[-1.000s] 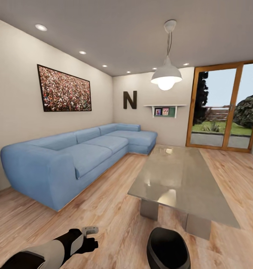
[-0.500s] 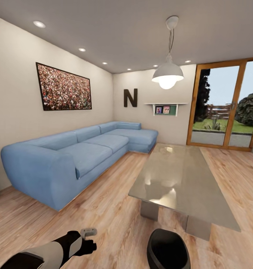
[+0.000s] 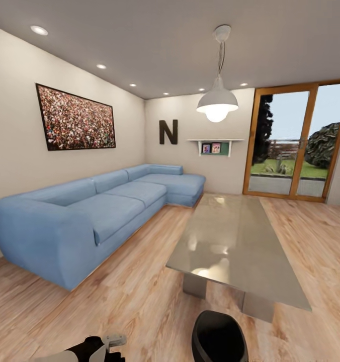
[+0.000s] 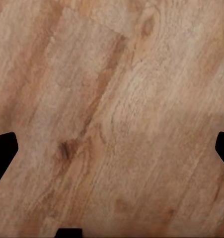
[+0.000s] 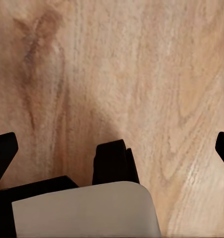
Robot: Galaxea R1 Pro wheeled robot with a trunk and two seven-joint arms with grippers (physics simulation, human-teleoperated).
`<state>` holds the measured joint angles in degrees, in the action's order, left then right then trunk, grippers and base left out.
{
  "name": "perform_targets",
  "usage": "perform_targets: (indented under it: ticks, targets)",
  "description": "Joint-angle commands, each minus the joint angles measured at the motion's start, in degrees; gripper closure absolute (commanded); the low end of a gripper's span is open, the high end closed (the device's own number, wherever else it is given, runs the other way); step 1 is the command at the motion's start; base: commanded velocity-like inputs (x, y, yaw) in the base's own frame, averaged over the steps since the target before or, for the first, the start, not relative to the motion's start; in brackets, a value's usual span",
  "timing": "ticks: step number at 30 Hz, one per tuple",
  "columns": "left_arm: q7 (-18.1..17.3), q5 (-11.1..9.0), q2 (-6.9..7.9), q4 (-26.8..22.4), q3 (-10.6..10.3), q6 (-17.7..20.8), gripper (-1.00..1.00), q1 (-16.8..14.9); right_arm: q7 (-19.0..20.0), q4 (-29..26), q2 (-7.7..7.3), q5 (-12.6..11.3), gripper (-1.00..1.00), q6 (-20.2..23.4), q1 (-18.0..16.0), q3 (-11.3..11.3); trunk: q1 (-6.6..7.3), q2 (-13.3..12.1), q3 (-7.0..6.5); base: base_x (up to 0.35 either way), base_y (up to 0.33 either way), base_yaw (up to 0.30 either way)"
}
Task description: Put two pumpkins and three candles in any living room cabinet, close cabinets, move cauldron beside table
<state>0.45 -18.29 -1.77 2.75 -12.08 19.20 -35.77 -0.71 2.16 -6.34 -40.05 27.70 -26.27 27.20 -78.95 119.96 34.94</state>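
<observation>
At the far left a framed picture (image 3: 75,118) is hung above the blue sofa (image 3: 89,211), and low at the left edge the left gripper (image 3: 112,342) is seen over the wooden floor (image 3: 140,296); in the left wrist view its fingertips (image 4: 2,153) are spread wide with nothing between them. Further right, the cauldron (image 3: 219,338) is set on the floor just beside the near end of the table (image 3: 235,246), with the pendant lamp (image 3: 217,103) and the glass doors (image 3: 295,146) farther off. In the right wrist view the right gripper (image 5: 112,148) is spread too, empty, above bare boards. The cauldron could be knocked away from the table if the base is driven forward, since it lies close in front. Compared with a second ago, the whole view is shifted, so the camera has been moved; the left arm is shown lower in the picture.
</observation>
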Motion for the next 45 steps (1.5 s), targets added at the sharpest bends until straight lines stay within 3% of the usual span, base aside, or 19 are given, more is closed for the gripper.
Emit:
perform_targets:
  ticks: [1,9,24,45]
  targets:
    - [0.06,-1.81,0.09,0.07,-0.37,-0.07,-1.00,0.39,-0.08,0.04,0.01,-0.62,-1.00,0.17,0.03,0.43,0.24,-0.38,-0.12,0.000,0.000,-0.281]
    - [0.08,-6.23,0.78,0.02,-0.39,-3.12,-1.00,0.69,-0.17,0.04,0.01,-0.52,-1.00,-1.77,0.08,0.46,1.99,-3.59,-1.56,0.000,0.000,-0.289]
    - [0.08,-6.56,0.85,-0.12,-0.40,-3.55,-1.00,0.70,-0.27,0.04,0.13,-0.40,-1.00,-2.28,0.08,0.63,5.29,-9.61,-4.21,0.000,0.000,-0.279]
    - [0.08,-6.58,0.89,-0.12,-0.40,-3.55,-1.00,0.70,-0.60,-0.02,0.20,-0.38,-1.00,-2.21,0.10,0.58,9.90,-18.03,-6.19,0.000,0.000,0.016]
